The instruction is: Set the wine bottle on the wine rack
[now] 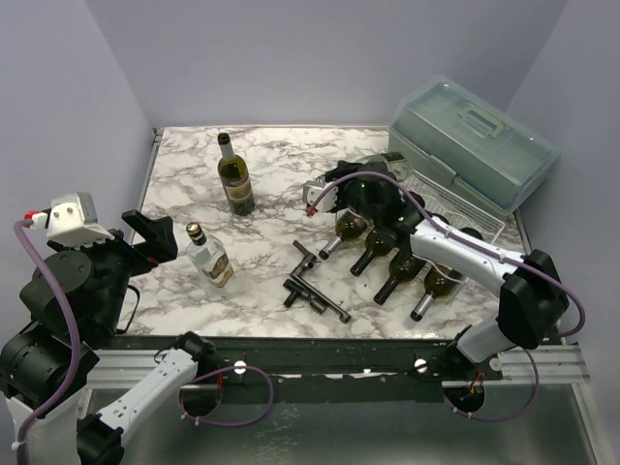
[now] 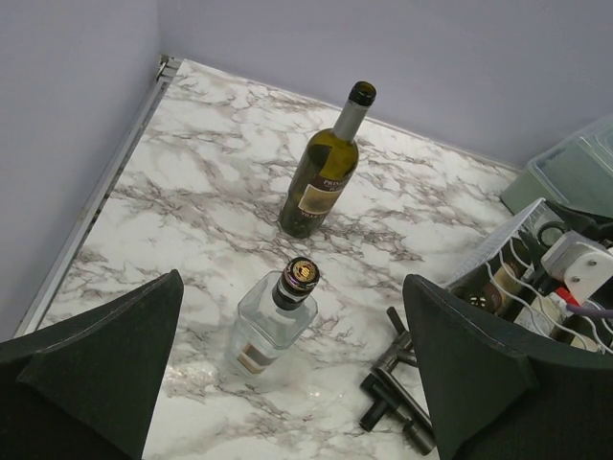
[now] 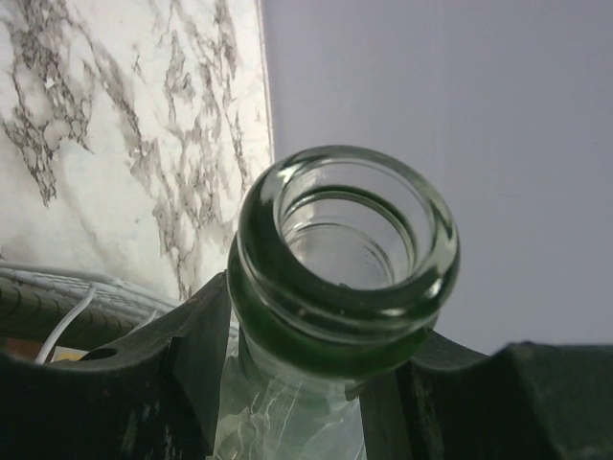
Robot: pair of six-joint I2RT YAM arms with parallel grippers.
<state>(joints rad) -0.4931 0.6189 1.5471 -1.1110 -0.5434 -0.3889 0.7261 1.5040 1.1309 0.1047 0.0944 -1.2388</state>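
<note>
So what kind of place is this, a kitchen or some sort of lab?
Probably a robot test cell, not a kitchen: plain walls box in a marble-patterned tabletop, and the left arm and right arm are bolted to a rail at its near edge.

On the table (image 1: 271,165), the wine rack (image 1: 455,208) sits at the right, with a lidded box (image 1: 475,140) just behind it in the far right corner. A row of bottles (image 1: 400,271) lies side by side in the rack, necks pointing near and left past its edge. Over the rack's far-left end, an uncorked bottle (image 3: 345,278) sits between the fingers of the right gripper (image 3: 316,383). An upright wine bottle (image 1: 235,184) stands far, left of centre. A smaller bottle (image 1: 208,257) stands nearer and further left. A T-shaped tool (image 1: 315,283) lies near the centre, between the smaller bottle and the rack.
</note>
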